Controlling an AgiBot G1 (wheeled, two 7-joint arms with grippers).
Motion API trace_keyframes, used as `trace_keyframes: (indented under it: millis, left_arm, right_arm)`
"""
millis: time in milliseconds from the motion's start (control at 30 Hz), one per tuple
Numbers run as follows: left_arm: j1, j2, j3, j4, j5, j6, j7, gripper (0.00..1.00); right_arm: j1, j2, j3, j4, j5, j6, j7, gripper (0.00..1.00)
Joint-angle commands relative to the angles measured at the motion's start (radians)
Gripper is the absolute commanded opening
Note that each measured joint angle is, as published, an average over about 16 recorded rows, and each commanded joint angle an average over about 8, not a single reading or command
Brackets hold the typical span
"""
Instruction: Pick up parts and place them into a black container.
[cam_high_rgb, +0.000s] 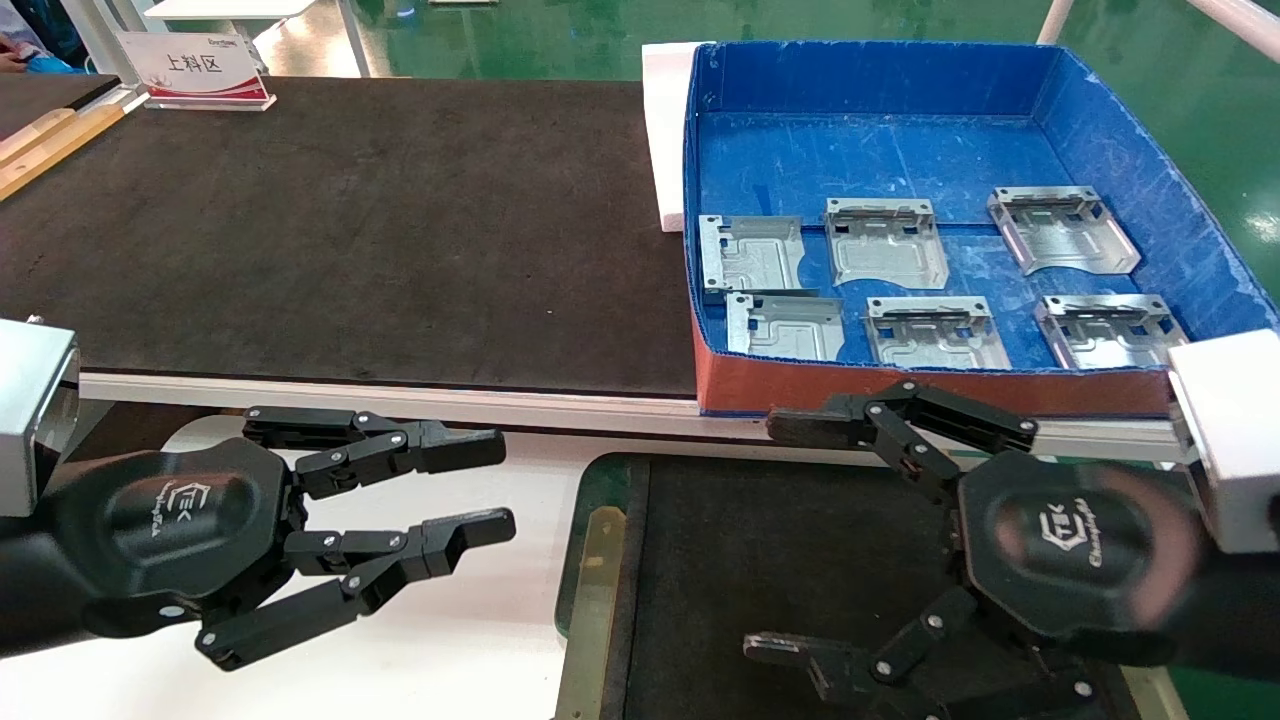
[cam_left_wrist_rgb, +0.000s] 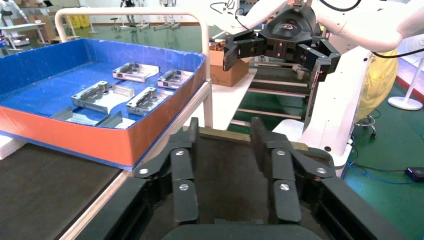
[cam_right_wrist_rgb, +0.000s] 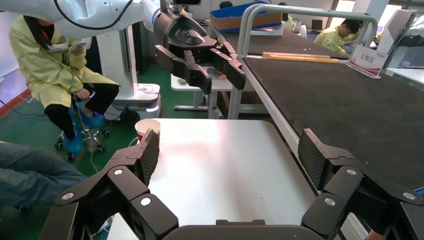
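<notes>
Parts in blue box, just beyond r. hand, spread wide, prob. empty.

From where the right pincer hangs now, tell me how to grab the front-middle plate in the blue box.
Come from above. The front-middle plate lies flat on the blue box floor, so close the open right pincer across its raised, bent edge tabs, probably the rear one, which is clear of the box's red front wall.
</notes>
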Motion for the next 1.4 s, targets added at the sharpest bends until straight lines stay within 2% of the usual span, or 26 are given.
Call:
trace_keyframes:
  millis: [33,800,1067,1400]
  left_arm:
    - [0.0,0.0,0.0,0.0,0.0,0.0,0.0,0.0]
    - [0.0,0.0,0.0,0.0,0.0,0.0,0.0,0.0]
    - [0.0,0.0,0.0,0.0,0.0,0.0,0.0,0.98]
    - [0.0,0.0,0.0,0.0,0.0,0.0,0.0,1.0]
  right_arm:
    - [0.0,0.0,0.0,0.0,0.0,0.0,0.0,1.0]
    - [0.0,0.0,0.0,0.0,0.0,0.0,0.0,1.0]
    - [0.0,0.0,0.0,0.0,0.0,0.0,0.0,1.0]
    - [0.0,0.0,0.0,0.0,0.0,0.0,0.0,1.0]
